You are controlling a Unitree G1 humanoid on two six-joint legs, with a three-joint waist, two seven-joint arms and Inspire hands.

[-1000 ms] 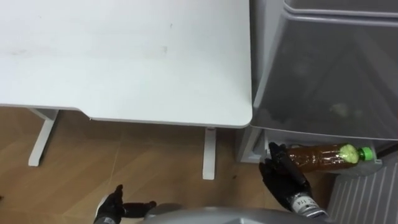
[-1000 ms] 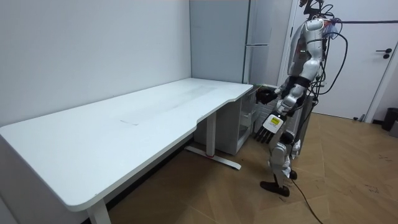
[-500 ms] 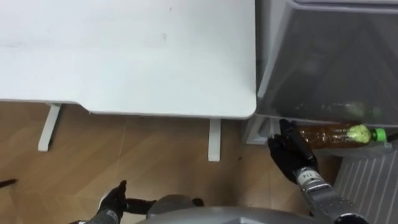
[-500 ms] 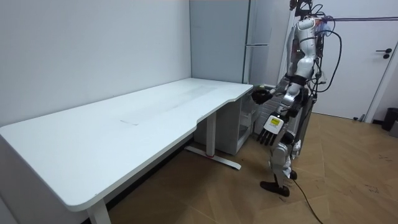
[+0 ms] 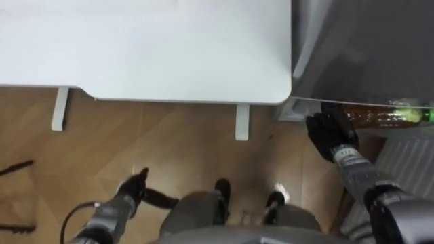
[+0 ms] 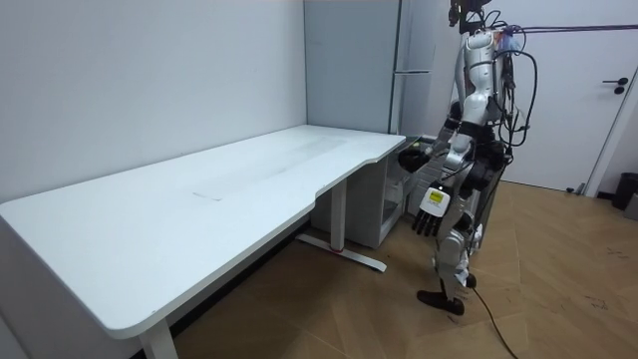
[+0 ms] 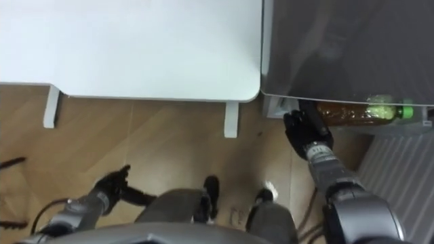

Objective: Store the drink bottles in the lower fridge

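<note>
**Drink bottle (image 5: 376, 116) in the lower fridge (image 5: 297, 112), right hand (image 5: 329, 134) at its base**

Low over the wooden floor (image 5: 176, 146), the left hand (image 5: 132, 193) hangs with its fingers loosely spread and nothing in it. Above it in the eye views runs the white worktop (image 5: 149, 47), whose near right corner sits just beside the fridge. In the room view the robot stands upright at that end of the worktop, facing the fridge.

Past the corner, the right hand reaches in under the lower edge of the grey upper door (image 5: 366, 47). It touches the bottom end of the amber bottle, but I cannot tell whether its fingers clasp the bottle or only press on it. The bottle lies on its side inside the low compartment, with its green cap (image 5: 427, 114) pointing right. A ribbed white panel (image 5: 407, 163) shows below it.

This drink looks all but delivered. What seems left is letting go, drawing the arm out and probably closing the compartment.
</note>
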